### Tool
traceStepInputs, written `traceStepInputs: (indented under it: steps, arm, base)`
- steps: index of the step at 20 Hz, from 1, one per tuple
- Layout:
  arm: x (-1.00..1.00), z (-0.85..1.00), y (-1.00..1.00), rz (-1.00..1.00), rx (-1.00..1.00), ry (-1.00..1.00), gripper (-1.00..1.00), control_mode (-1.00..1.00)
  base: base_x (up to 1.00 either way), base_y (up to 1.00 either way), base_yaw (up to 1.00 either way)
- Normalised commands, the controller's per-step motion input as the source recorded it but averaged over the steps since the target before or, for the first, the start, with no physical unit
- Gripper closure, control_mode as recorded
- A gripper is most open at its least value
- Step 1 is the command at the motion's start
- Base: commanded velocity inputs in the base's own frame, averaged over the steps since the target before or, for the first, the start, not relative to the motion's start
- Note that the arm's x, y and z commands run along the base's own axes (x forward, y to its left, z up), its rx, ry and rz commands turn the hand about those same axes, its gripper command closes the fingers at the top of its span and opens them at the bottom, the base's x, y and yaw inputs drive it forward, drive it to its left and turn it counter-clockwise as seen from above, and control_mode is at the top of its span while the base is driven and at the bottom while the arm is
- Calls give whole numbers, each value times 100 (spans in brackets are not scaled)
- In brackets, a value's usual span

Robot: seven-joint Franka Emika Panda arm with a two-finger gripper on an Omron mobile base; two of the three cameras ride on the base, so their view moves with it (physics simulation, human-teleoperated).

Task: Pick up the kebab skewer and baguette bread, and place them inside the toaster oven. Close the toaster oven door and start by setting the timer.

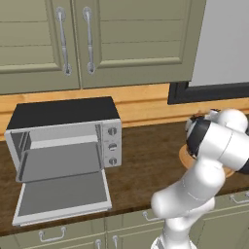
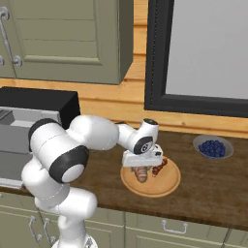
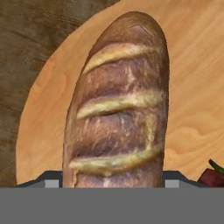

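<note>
The baguette bread point(image 3: 118, 105) lies on a round wooden board point(image 3: 192, 87), golden-brown with pale slashes. My gripper point(image 3: 113, 181) straddles its middle from above, a fingertip point(image 3: 52, 180) pressed against each side with no gap showing. Seen from the right base, the gripper point(image 2: 141, 163) stands low over the baguette bread point(image 2: 141, 174), and the kebab skewer point(image 2: 160, 168) lies just to its right on the same board point(image 2: 162, 188). A red tip of the kebab skewer point(image 3: 214, 175) peeks in at the hand view's edge. The toaster oven point(image 1: 63, 126) stands to the left, its door point(image 1: 63, 194) dropped open and flat.
A bowl of blueberries point(image 2: 213, 147) sits on the counter to the right of the board. A dark-framed window point(image 2: 203, 53) and wall cabinets point(image 1: 97, 39) rise behind the counter. My own arm point(image 1: 214, 141) covers most of the board in the left base view.
</note>
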Motion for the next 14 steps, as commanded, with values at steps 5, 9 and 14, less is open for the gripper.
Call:
traceStepInputs:
  steps: [5, 9, 14]
  arm:
    - [-9, 85, 70, 3, 0, 0, 100, -100]
    - [-24, 73, 91, 16, 0, 0, 100, -100]
    - [-40, 46, 91, 25, -2, 0, 100, -100]
  base:
    - [0, 0, 0]
    - [0, 0, 0]
    - [0, 0, 0]
